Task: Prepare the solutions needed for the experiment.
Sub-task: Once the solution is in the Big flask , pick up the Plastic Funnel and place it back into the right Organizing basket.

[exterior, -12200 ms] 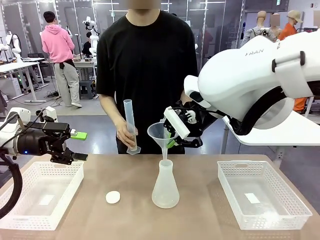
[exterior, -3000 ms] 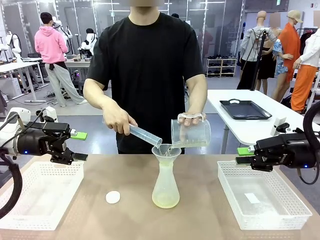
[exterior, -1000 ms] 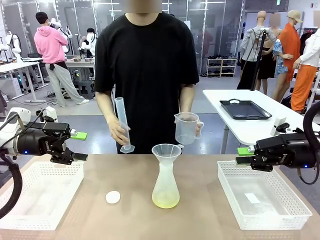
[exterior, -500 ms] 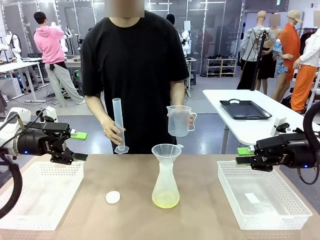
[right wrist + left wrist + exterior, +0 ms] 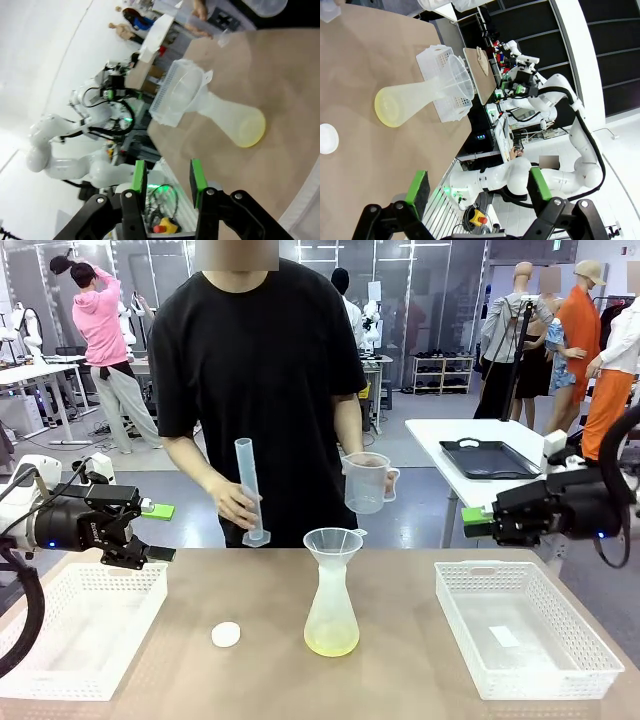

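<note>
While the conical flask [image 5: 331, 602] stands upright at the middle of the desk [image 5: 400, 685], a small amount of pale yellow-green solution [image 5: 331, 643] lies at its bottom and a funnel [image 5: 333, 540] sits in its mouth. A round white cap [image 5: 227, 634] lies on the desk between the flask and the left basket [image 5: 148, 612]. Behind the far edge a person holds a graduated cylinder [image 5: 247, 485] upright in one hand and a clear measuring jug [image 5: 366, 485] in the other, both apart from the funnel. The left gripper [image 5: 160, 532] [image 5: 479, 186] hangs over the left basket near the desk's left edge, jaws spread wide and empty. The right gripper [image 5: 478, 530] [image 5: 168, 182] hovers above the far rim of the right basket [image 5: 468, 618]; its jaws leave a narrower gap, with nothing between them.
</note>
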Action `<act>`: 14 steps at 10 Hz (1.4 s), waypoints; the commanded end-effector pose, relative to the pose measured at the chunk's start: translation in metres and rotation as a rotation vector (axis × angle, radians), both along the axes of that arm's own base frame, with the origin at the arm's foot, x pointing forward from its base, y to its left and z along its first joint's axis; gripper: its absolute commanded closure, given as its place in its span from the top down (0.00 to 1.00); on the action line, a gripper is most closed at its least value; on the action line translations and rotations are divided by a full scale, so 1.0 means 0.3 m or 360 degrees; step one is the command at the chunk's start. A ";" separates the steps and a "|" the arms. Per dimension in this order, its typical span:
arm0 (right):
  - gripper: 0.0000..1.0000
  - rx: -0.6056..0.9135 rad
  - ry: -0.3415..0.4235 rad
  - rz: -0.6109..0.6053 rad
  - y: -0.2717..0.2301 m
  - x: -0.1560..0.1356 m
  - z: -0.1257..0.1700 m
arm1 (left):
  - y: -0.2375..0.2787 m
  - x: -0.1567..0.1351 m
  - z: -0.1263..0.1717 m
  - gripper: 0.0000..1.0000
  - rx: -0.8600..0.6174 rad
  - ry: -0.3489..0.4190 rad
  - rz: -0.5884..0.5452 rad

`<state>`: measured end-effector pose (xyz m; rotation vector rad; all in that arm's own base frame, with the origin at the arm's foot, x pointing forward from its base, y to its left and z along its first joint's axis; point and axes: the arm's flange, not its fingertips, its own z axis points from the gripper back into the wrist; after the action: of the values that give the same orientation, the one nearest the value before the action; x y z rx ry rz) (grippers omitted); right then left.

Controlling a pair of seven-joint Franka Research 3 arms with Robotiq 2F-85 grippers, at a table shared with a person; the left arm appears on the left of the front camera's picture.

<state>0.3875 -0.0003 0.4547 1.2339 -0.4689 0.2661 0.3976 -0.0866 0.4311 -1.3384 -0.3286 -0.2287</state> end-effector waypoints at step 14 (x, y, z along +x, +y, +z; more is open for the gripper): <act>0.75 -0.1143 0.0008 -0.0131 0.392 0.060 0.348 | 0.000 -0.001 0.003 1.00 -0.0025 0.0001 -0.0011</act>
<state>0.4070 0.1198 0.5592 0.5170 -0.3652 0.3212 0.3976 -0.0866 0.4311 -1.3382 -0.3285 -0.2287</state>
